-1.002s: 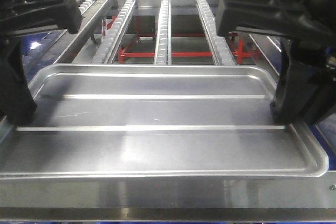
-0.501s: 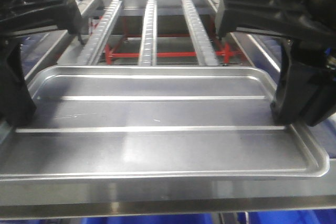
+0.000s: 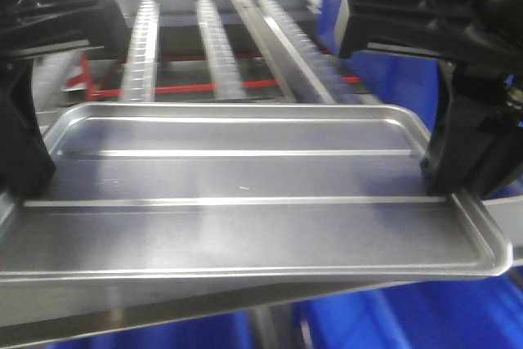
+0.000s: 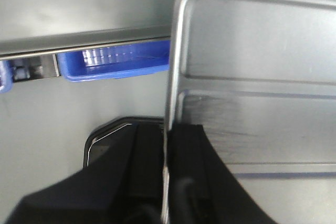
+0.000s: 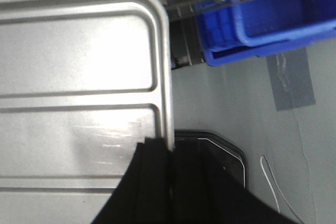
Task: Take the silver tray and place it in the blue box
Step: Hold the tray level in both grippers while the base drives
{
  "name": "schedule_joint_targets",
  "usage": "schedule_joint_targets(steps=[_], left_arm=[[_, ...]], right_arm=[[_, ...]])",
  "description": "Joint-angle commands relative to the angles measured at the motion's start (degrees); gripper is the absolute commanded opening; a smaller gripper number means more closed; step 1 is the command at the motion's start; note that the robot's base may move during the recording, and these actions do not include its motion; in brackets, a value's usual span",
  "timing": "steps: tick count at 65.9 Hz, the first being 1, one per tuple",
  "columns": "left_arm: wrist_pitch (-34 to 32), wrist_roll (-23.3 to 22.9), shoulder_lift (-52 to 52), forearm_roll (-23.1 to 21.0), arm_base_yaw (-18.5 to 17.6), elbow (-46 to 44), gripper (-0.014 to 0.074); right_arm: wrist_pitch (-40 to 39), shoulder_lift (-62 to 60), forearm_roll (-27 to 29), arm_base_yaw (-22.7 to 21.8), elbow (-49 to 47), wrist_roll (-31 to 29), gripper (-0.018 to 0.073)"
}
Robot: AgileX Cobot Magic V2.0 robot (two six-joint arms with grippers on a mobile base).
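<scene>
Brushed metal first: silver tray [image 3: 245,181], held aloft, bare inside, long axis lying left to right between the two arms. Behind it, roller rack [image 3: 212,46] with red crossbars [image 3: 188,87]. Below the near rim and off to the right, blue plastic. In the right wrist view, a flanged blue box [image 5: 294,32], nothing visible inside the part shown. Lies beyond the tray's right end, so nearer the right arm, by judgement. Clamped on the left short rim, left gripper [image 4: 167,135]; on the right short rim, right gripper [image 5: 172,148], a finger on each side of the metal. Probably calls for a level sideways carry, both arms together.
</scene>
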Motion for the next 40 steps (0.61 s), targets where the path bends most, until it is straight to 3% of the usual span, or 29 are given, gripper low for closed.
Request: schedule_joint_targets(steps=[1, 40], left_arm=[[-1.61, -0.34, -1.59, 0.06, -0.44, -1.54, -0.0013], [-1.61, -0.34, -1.59, 0.06, -0.44, -1.54, -0.0014]], right_arm=[[-1.86, -1.18, -1.9, -0.36, -1.21, 0.01, 0.0073], [-1.86, -1.18, -1.9, -0.36, -1.21, 0.01, 0.0073]])
